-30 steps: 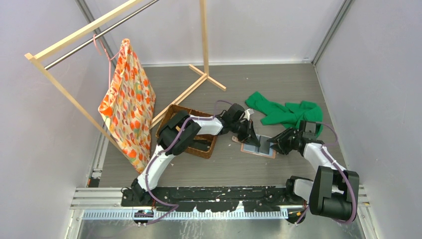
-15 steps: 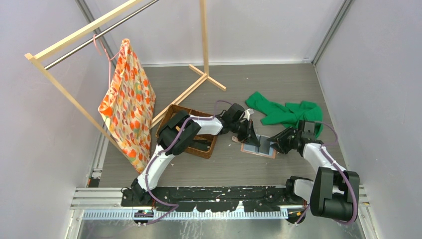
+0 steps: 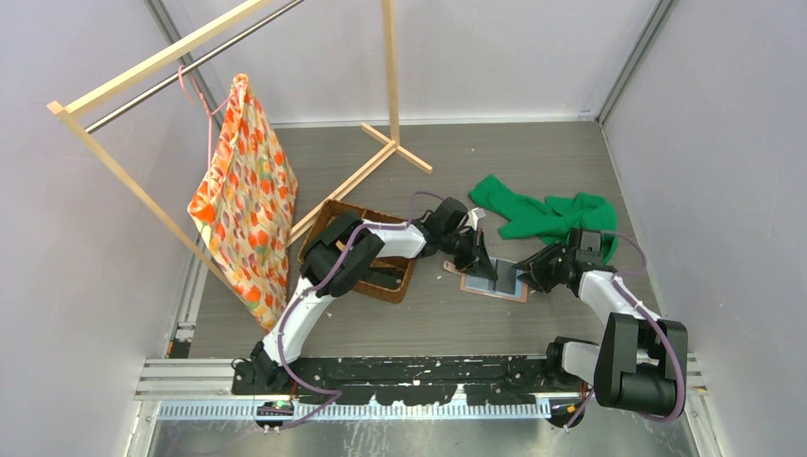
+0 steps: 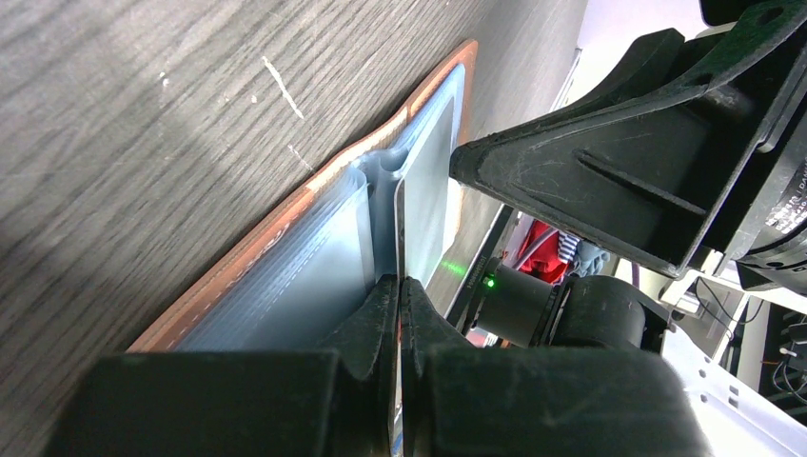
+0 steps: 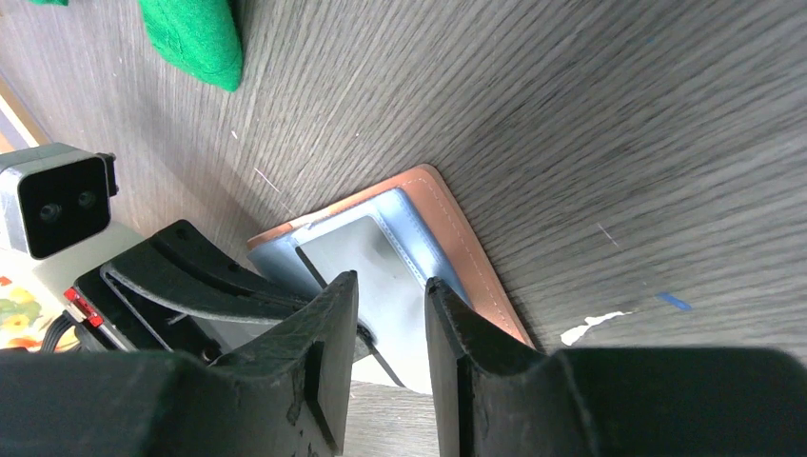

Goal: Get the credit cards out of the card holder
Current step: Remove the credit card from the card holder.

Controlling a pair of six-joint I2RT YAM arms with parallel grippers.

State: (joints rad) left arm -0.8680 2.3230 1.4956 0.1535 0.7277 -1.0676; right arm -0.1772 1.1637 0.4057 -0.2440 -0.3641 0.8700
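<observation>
Card holder (image 3: 494, 286) lies open on worktop (image 3: 428, 319), between both arms. Left fingers (image 4: 366, 328) together, pinching thin grey leaf (image 4: 399, 238) — card or plastic sleeve, cannot tell. Right fingers (image 5: 328, 328) apart over holder, gripping nothing visible. Risk: if leaf is sleeve, pull drags whole holder or tears it. Cards themselves not made out.

Card holder (image 5: 400, 249) — salmon rim, grey-blue inner sleeves, lying open — one leaf standing on edge.
</observation>
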